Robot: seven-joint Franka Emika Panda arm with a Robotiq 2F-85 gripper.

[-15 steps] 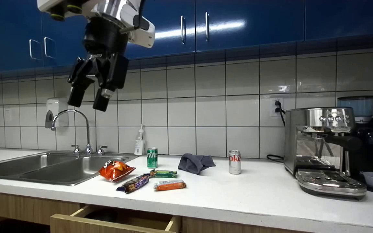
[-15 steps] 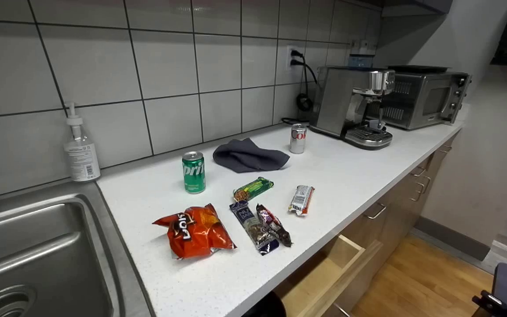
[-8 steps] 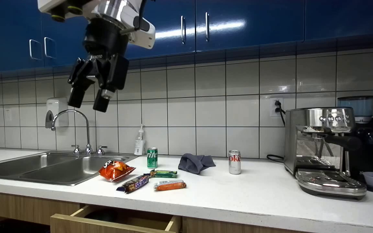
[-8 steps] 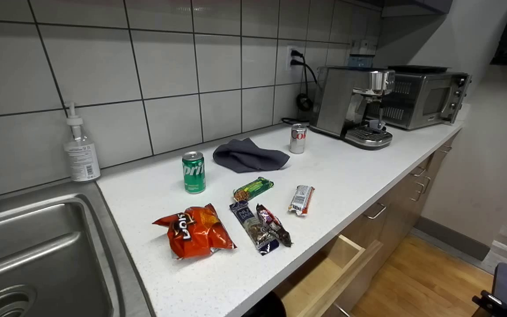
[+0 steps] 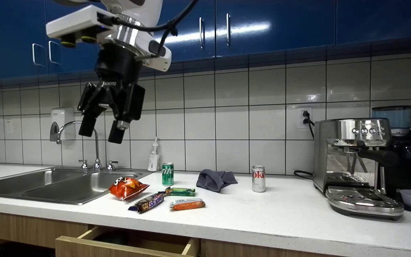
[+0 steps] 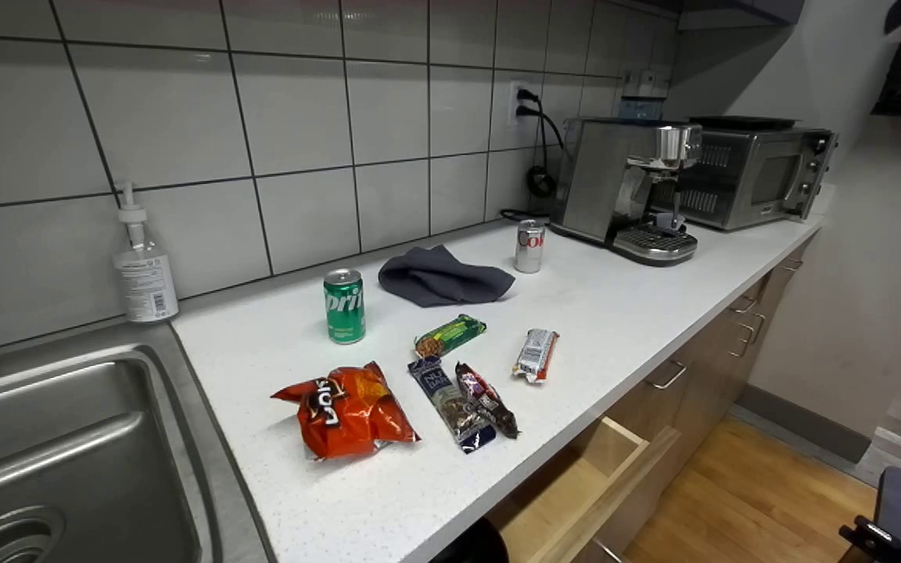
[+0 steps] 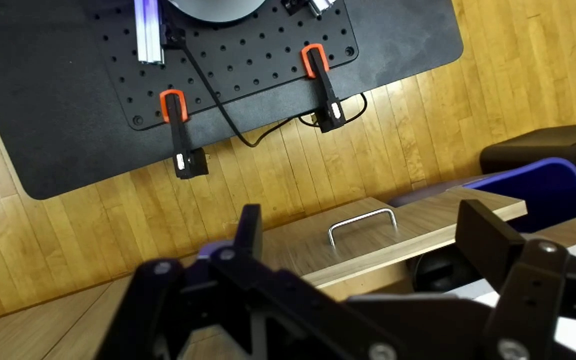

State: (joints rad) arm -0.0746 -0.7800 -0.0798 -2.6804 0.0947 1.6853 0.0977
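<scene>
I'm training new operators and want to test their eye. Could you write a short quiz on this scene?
1. Multiple choice: in what state is the gripper?
(a) shut on a chip bag
(b) open, holding nothing
(c) shut on a soap bottle

2. True or false: the drawer below the counter is pulled open.

3. Fill in the other drink container: in both exterior views, the dark cloth lies between the green can and the ____.

Key: 1: b. 2: true. 3: silver can.
</scene>
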